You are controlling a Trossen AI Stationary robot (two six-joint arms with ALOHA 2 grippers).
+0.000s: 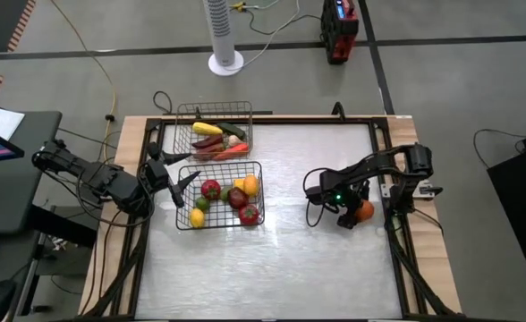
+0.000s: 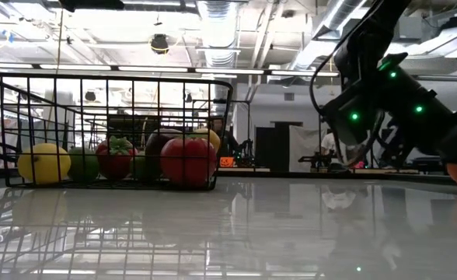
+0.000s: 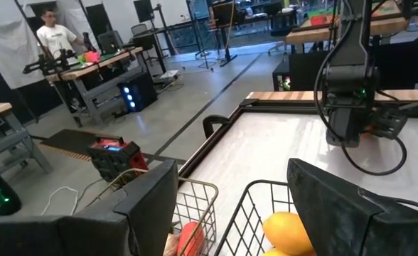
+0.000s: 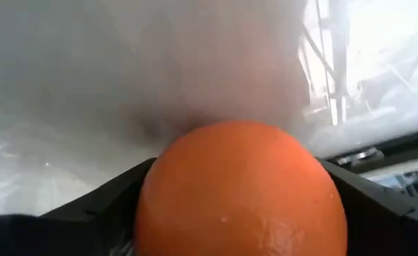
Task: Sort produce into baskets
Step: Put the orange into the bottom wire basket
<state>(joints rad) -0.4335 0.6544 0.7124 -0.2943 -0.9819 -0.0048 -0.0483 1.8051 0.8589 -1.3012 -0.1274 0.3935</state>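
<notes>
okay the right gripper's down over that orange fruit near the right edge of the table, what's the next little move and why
Probably finish closing the right gripper on the orange fruit, then lift. The fruit sits between its fingers on the table, with the jaws not clearly clamped yet. The left gripper waits open by the baskets.

white fan (image 1: 224,31), red box (image 1: 338,27)

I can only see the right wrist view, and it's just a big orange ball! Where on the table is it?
Observer: The orange is near the table's right edge, at the right gripper.
Operator: Where are the baskets?
Observer: Across the table on the left. The dark basket holds round fruit.
Operator: What's the other arm doing?
Observer: The left gripper hangs open over the baskets' left end.
</notes>
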